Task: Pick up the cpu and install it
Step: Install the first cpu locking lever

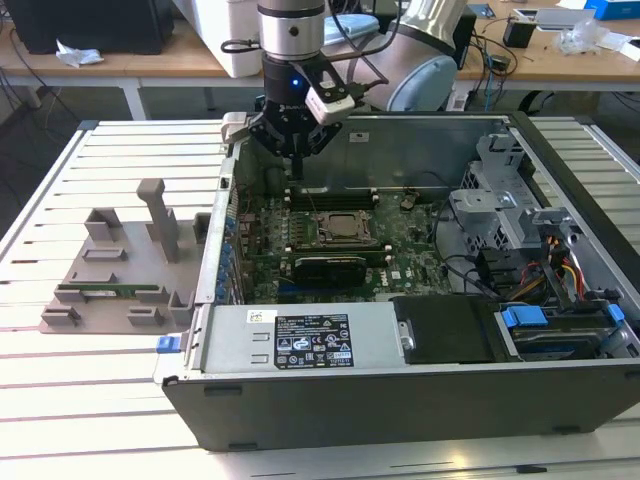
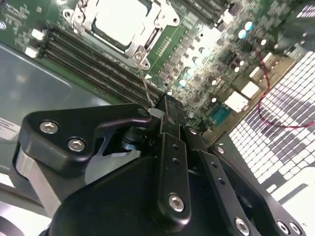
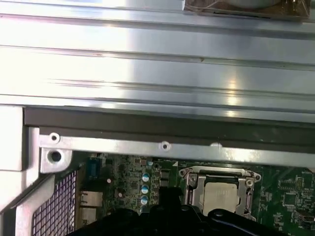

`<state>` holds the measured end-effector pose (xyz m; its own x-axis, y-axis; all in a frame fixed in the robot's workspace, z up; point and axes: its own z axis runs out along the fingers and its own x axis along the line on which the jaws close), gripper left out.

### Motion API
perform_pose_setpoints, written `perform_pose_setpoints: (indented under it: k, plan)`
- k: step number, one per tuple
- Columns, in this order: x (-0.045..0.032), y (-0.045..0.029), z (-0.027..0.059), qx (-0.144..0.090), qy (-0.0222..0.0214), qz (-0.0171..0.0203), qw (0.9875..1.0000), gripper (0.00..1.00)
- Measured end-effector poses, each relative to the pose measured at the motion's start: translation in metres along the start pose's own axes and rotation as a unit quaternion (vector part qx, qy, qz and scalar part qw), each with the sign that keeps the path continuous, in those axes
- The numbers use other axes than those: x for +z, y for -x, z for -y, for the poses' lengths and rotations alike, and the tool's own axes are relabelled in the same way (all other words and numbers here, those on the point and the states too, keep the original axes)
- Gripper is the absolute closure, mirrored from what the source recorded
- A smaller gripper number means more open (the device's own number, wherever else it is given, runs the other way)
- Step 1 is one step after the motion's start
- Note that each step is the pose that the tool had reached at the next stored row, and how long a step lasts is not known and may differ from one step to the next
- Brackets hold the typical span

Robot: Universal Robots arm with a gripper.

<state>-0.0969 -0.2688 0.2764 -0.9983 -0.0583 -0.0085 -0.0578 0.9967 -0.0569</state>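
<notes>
The cpu (image 1: pixel 345 228) sits in the motherboard socket (image 1: pixel 343 230), inside the computer case (image 1: pixel 400 390).

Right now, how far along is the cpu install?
Looks mostly done: the cpu already lies in the motherboard socket, its pale top visible in both wrist views. In hand: nothing that I can see; the gripper hangs above the board inside the computer case, beside the memory slots. Left: I cannot tell whether the socket frame is latched down.

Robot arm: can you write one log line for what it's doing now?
tool: shut, above board inside case | cpu: in socket | holding: nothing seen
</notes>
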Motion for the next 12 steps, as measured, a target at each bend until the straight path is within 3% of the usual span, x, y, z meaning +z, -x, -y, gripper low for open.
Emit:
perform_pose_setpoints:
  k: [3, 6, 12]
  plan:
    - [0.0117, -0.0011, -0.0074, 0.0, -0.0001, -0.0001, 1.0, 0.89]
    - [0.0153, 0.0208, -0.0064, 0.0, 0.0001, -0.0018, 1.0, 0.89]
    - [0.0177, 0.0349, -0.0056, 0.0, 0.0002, -0.0035, 1.0, 0.89]
